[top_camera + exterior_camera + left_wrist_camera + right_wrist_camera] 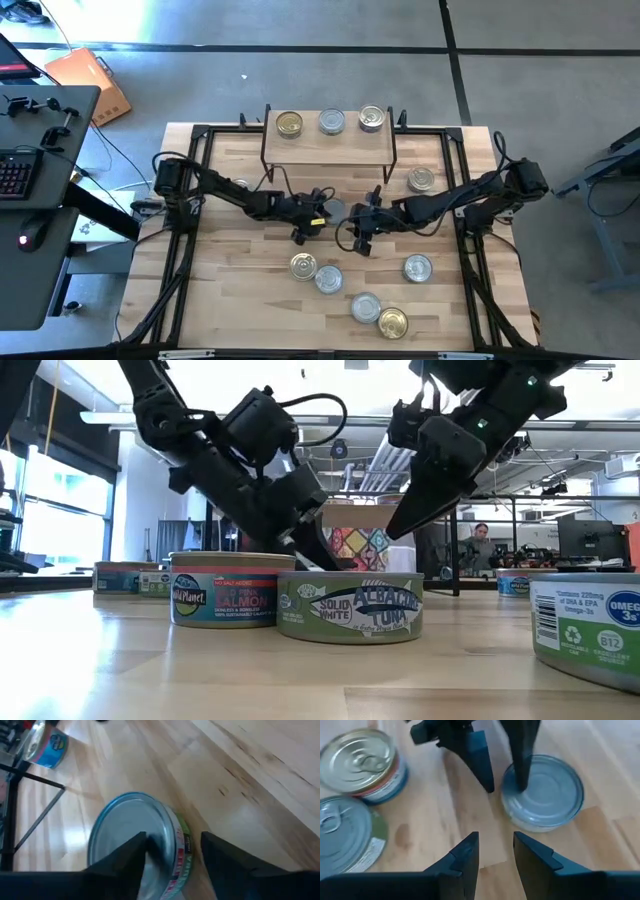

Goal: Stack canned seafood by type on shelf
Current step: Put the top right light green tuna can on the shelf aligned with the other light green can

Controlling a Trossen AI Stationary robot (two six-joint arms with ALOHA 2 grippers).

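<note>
A silver-lidded, green-labelled can point(542, 790) stands on the table in front of the shelf point(330, 148). My left gripper point(172, 842) is open astride the can's rim. My right gripper point(496, 840) hovers just right of that can, fingers a little apart with nothing between them. Three cans stand on the shelf: a gold one point(289, 124) and two silver ones point(331, 122) point(371, 118). Several more cans rest on the table's near half, among them a gold point(303, 266) and a silver one point(328, 279). My left gripper comes slanting down from the table's left. One fingertip point(520, 782) stands over the can's lid point(550, 795) near its rim, the other point(487, 782) outside the can's wall, down by the table. The can sits flat on the table. I cannot tell whether either finger touches it.
A can point(421, 180) stands by the shelf's right leg, another point(417, 268) at the near right, and two point(365, 306) point(393, 322) by the near edge. In the low view a salmon can point(222, 592) and a tuna can point(350, 605) stand side by side.
</note>
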